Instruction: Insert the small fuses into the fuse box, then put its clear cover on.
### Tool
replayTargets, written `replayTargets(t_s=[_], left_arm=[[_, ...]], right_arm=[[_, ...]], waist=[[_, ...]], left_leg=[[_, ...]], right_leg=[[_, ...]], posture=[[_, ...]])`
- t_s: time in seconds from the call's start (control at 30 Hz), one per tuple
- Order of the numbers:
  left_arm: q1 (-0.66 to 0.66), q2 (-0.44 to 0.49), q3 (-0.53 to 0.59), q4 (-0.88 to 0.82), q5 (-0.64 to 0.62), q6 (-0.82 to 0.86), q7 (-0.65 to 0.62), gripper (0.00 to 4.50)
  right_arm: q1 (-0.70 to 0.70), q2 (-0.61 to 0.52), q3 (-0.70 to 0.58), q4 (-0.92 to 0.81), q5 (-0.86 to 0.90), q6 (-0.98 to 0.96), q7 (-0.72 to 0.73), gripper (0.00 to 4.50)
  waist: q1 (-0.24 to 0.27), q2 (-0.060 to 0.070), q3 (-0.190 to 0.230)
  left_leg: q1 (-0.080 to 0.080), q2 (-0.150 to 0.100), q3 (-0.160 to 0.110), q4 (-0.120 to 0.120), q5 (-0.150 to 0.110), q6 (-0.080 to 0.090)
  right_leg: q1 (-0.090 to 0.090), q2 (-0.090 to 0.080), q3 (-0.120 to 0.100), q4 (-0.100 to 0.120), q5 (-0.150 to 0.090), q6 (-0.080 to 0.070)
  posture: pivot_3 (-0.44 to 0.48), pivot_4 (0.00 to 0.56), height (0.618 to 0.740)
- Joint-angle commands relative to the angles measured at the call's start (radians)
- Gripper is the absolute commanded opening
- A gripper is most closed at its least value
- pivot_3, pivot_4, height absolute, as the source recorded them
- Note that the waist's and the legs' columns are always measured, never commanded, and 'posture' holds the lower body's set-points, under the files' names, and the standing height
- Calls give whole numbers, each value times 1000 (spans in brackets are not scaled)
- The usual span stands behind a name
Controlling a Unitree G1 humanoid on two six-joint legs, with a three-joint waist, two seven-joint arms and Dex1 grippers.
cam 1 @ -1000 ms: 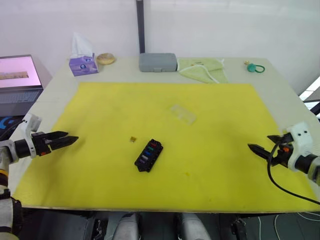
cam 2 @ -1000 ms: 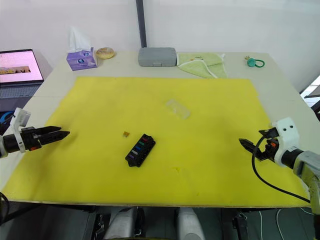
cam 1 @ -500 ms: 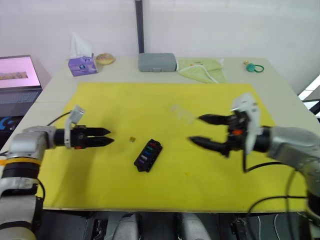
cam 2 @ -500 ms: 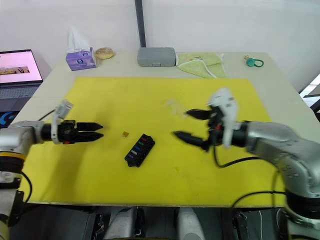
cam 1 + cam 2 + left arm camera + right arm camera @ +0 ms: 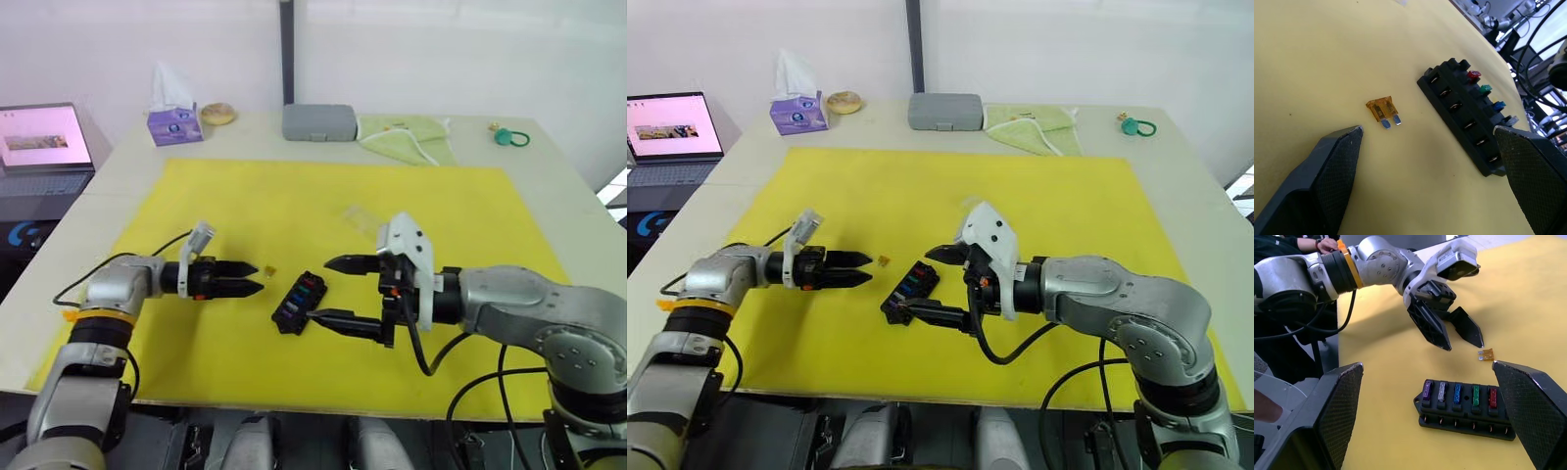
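The black fuse box (image 5: 299, 302) lies on the yellow mat (image 5: 176, 215) with several coloured small fuses (image 5: 1458, 394) seated in one row. One orange fuse (image 5: 1383, 108) lies loose on the mat just beyond the box's far left side. My left gripper (image 5: 250, 277) is open, its tips a short way left of the orange fuse and not touching it. My right gripper (image 5: 328, 291) is open wide, one finger beyond the box and one in front of it, holding nothing. The clear cover (image 5: 361, 217) rests on the mat further back.
Along the table's far edge stand a tissue box (image 5: 174, 122), a bun (image 5: 217, 113), a grey case (image 5: 318, 121), a green cloth (image 5: 407, 135) and a teal ring (image 5: 509, 137). A laptop (image 5: 44, 137) sits off the table to the left.
Both arms have come in from the table's sides to the fuse box. The left gripper has closed in on the orange fuse, and the right gripper now stands at the box.
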Motion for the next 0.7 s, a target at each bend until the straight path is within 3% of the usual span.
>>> replayTargets(t_s=[0.03, 0.17, 0.27, 0.33, 0.7], left_arm=[[-14, -51, -28, 69, 28, 28, 45, 4500], [-3, -83, -80, 67, 61, 25, 41, 4500], [-6, -106, -73, 51, 57, 43, 50, 3696], [-9, -114, -77, 41, 62, 49, 58, 2734], [-18, -151, -70, 31, 78, 50, 78, 2734]], right_arm=[[-3, -13, -19, -14, 15, -22, -11, 4445], [3, -21, -25, -13, 17, -26, -22, 4445], [4, -23, -22, -14, 23, -31, -31, 4500], [4, -22, -21, -11, 21, -35, -37, 4500], [10, -19, -9, -1, 9, -53, -44, 4500]], waist=[[6, 1, -1], [7, 3, -2], [7, 5, -3], [6, 5, -3], [8, 6, -3]], left_leg=[[0, 0, 0, 1, 0, 0], [4, -1, -1, 1, 0, 0], [9, -1, -6, 1, -1, 2], [8, -1, -7, 1, -1, 2], [5, -3, -13, 1, -2, 3]], right_leg=[[1, 0, 0, 0, 0, 0], [8, 0, 0, -2, 0, 0], [14, 0, -2, -5, 0, 0], [15, 0, -2, -6, 0, 0], [18, -1, -2, -12, 0, 0]], posture=[[0, 150, 737], [0, 150, 737], [0, 150, 737], [0, 150, 737], [0, 150, 737]])
